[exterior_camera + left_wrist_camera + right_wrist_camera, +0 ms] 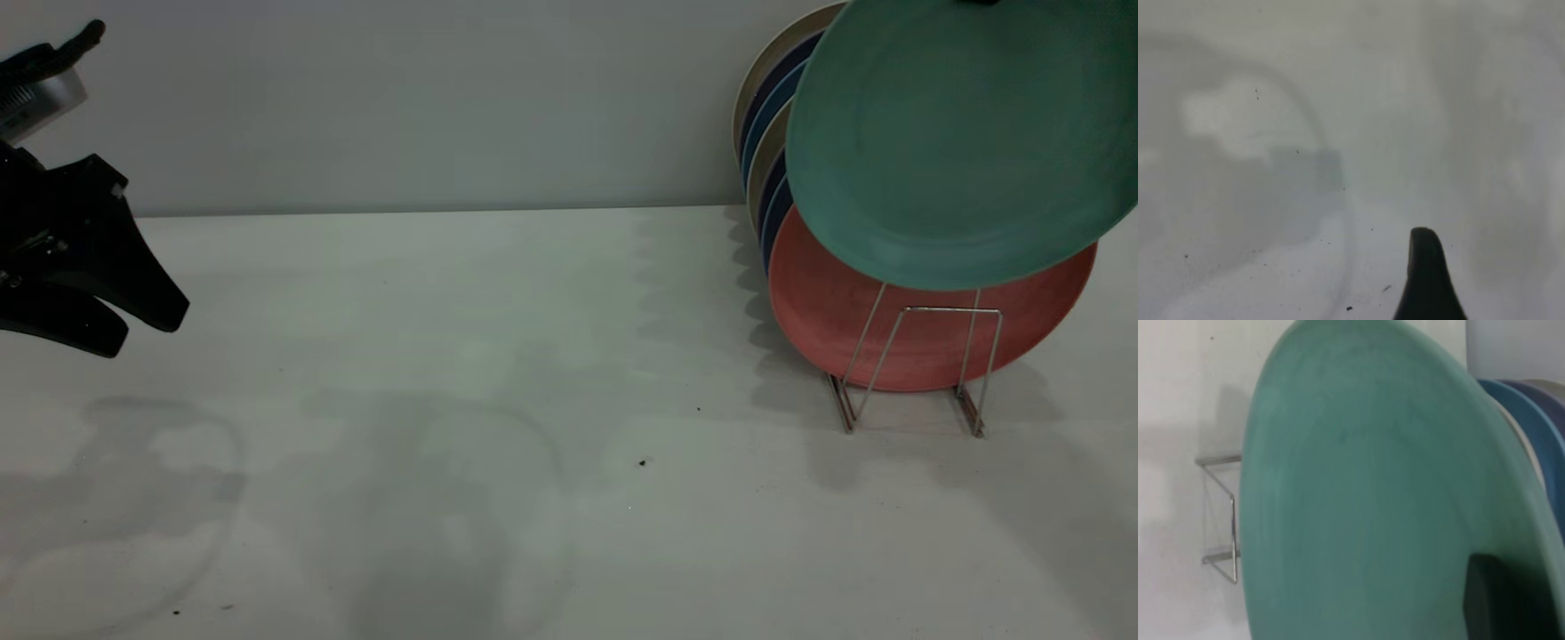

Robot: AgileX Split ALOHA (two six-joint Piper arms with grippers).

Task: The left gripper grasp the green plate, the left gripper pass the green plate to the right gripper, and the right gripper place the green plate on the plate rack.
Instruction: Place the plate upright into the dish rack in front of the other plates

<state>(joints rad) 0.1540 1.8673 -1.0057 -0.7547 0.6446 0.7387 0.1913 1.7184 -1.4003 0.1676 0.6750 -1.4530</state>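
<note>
Exterior view: green plate [956, 147] hangs under right claw [1485, 600] (above rack).

Matte green plate [960, 142], wire rack [925, 356]

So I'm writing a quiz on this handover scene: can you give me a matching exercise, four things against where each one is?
Things:
1. green plate
2. salmon-pink plate
3. left gripper
4. plate rack

Places:
A. standing in the rack's front occupied slot
B. above the table at the far left
C. on the table at the right, holding plates
D. held tilted in the air above the rack

Pairs: 1-D, 2-A, 3-B, 4-C
</note>
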